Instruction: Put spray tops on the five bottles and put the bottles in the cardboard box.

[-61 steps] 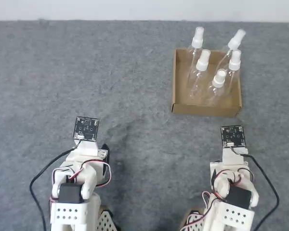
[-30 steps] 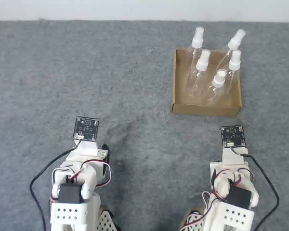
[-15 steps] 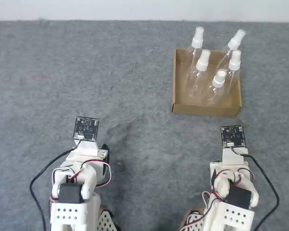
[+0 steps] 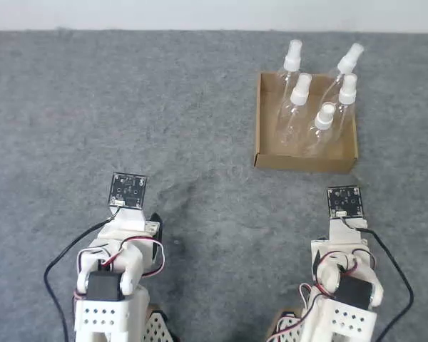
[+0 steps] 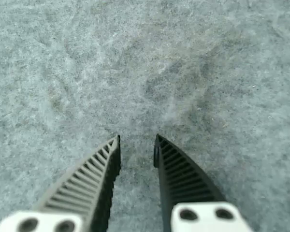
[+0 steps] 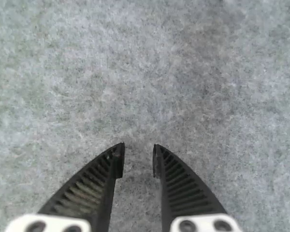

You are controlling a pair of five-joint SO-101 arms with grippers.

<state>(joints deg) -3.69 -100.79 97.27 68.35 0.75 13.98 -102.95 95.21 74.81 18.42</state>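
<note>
bottles point(image 4: 299, 114), all five wearing spray tops point(image 4: 300, 87), stand in cardboard box point(image 4: 304, 162), far right on grey mat point(image 4: 128, 107). nothing shifted in two seconds. left gripper point(image 5: 135, 145), right gripper point(image 6: 137, 152): jaws narrowly apart, empty, over mat. task looks finished.

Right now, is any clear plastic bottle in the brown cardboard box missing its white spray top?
No, all five clear bottles in the cardboard box carry a white spray top.
</note>
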